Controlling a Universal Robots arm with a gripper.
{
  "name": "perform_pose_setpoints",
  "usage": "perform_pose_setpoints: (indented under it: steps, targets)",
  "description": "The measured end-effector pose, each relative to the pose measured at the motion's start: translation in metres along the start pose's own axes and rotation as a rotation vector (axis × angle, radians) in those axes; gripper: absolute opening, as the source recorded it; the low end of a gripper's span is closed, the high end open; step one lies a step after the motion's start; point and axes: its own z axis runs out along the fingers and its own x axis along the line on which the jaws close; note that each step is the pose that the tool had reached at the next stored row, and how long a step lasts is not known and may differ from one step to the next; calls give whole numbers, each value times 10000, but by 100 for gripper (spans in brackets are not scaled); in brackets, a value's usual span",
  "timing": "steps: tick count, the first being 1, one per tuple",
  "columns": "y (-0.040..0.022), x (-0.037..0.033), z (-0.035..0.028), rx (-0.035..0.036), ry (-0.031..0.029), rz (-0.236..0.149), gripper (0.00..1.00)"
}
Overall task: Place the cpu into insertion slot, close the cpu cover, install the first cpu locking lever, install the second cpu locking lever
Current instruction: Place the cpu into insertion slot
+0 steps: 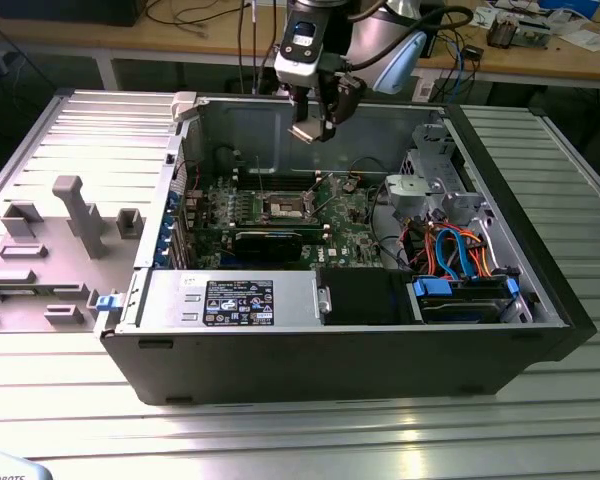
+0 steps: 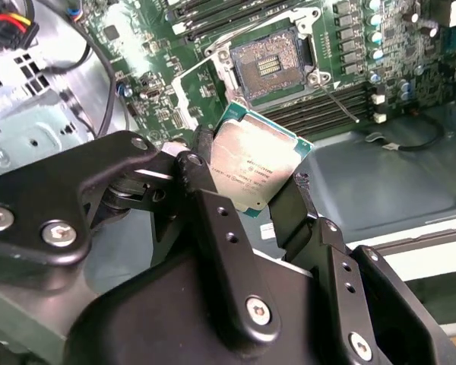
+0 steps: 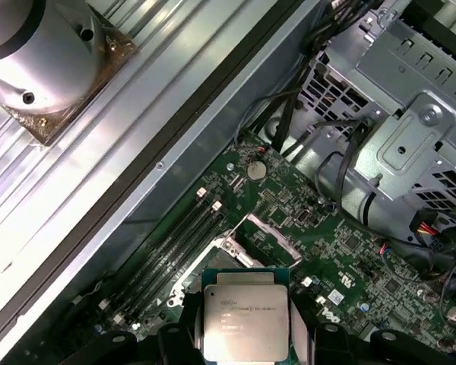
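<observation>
Cpu (image 2: pixel 252 173) is being grasped by the claw (image 1: pixel 317 128) at two edges. Insertion slot (image 2: pixel 273 67) is lying uncovered below, well apart.

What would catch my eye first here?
The gripper hangs over an open computer case, pinching a silvery cpu by its edges. Beneath it, on the green board, the square slot lies open and empty. At the exterior view's right, a tangle of orange and blue cables stands out.
</observation>
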Motion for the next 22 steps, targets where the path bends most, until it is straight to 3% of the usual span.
perform_pose_setpoints:
  steps: [9,18,22]
  targets:
    - [-8,-2,92,54,-50,1370,54]
    - [-15,-4,177,251,-27,2827,54]
    - [-16,-5,189,310,-7,3046,54]
